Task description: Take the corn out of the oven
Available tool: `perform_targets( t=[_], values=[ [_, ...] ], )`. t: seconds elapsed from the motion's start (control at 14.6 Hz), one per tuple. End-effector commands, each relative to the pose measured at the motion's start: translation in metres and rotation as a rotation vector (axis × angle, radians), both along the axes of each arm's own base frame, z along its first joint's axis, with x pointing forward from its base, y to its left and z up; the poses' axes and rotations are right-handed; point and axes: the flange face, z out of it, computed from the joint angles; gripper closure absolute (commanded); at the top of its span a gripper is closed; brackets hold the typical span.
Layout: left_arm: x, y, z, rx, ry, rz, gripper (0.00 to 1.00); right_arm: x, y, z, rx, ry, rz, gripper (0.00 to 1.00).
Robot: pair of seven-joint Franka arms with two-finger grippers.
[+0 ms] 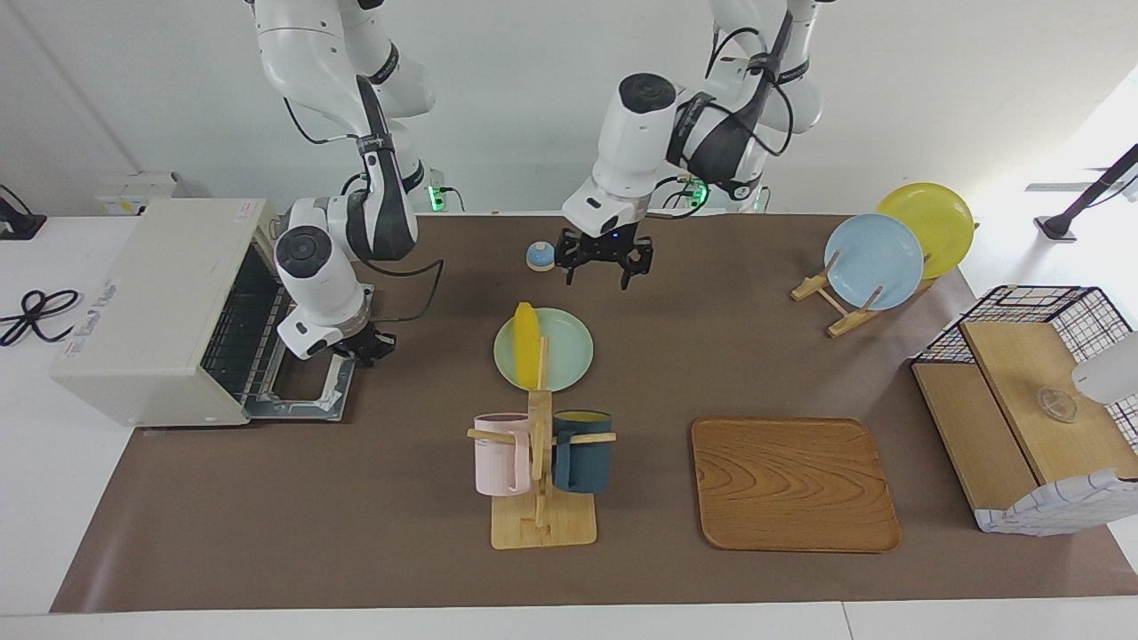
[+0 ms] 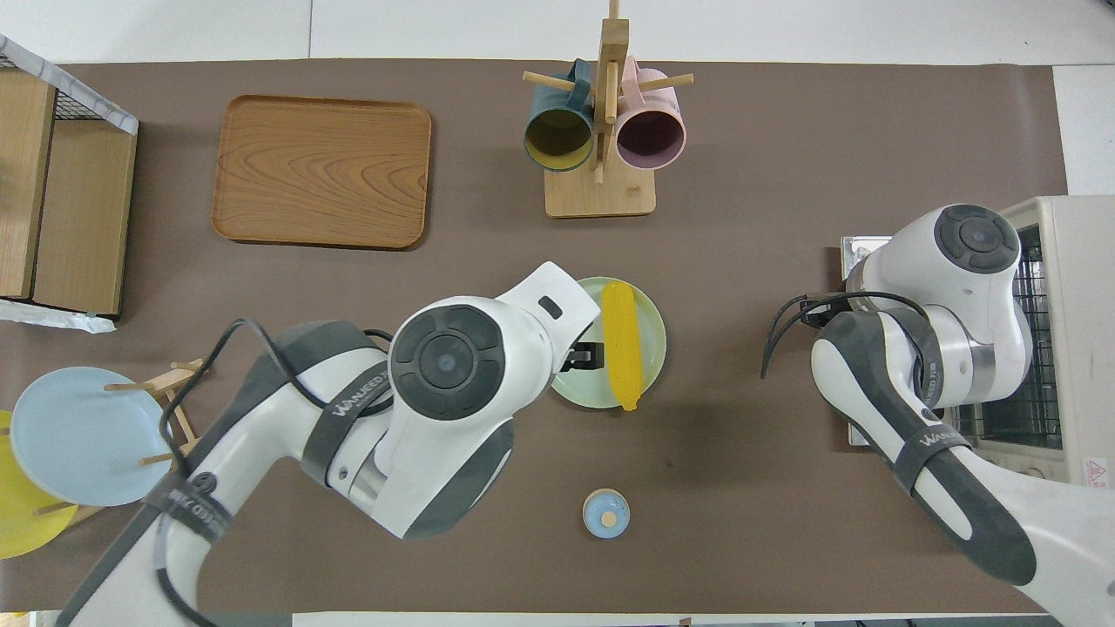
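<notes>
The yellow corn (image 1: 526, 341) lies on a pale green plate (image 1: 569, 354) in the middle of the table, outside the oven; it also shows in the overhead view (image 2: 621, 344). The cream-white oven (image 1: 151, 302) stands at the right arm's end with its door (image 1: 302, 396) folded down flat and its rack bare. My right gripper (image 1: 366, 347) hangs low over the edge of the open door. My left gripper (image 1: 605, 260) is open and empty, raised over the table beside the plate; its tips show in the overhead view (image 2: 591, 355).
A small blue bell (image 1: 540, 256) sits nearer to the robots than the plate. A mug rack (image 1: 540, 458) with a pink and a dark blue mug, a wooden tray (image 1: 794, 484), a plate rack (image 1: 876, 258) and a wire shelf (image 1: 1031, 400) stand around.
</notes>
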Motion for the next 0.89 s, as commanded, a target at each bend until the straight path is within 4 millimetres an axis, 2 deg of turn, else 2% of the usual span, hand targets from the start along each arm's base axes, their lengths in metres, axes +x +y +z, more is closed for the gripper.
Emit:
perform_targets(
  t=[0.0, 0.14, 0.34, 0.55, 0.68, 0.82],
  values=[
    [0.028, -0.034, -0.020, -0.020, 0.009, 0.055, 0.00, -0.008, -0.004, 0.002, -0.028, 0.002, 0.038, 1.00],
    [0.037, -0.056, -0.041, -0.011, 0.014, 0.062, 0.00, -0.008, -0.009, 0.007, -0.066, 0.016, 0.067, 1.00],
    [0.043, -0.070, -0.076, -0.017, -0.001, 0.054, 0.00, -0.002, -0.023, 0.043, -0.161, 0.070, 0.104, 1.00],
    [0.047, -0.073, -0.085, -0.028, -0.047, 0.039, 0.00, -0.002, -0.049, 0.085, -0.188, 0.095, 0.157, 1.00],
    [0.043, -0.074, -0.093, -0.028, -0.046, 0.038, 0.00, -0.005, -0.079, 0.104, -0.185, 0.109, 0.163, 1.00],
    [0.027, -0.081, -0.110, -0.027, -0.044, 0.032, 0.00, -0.012, -0.108, 0.120, -0.173, 0.105, 0.183, 1.00]
  ],
)
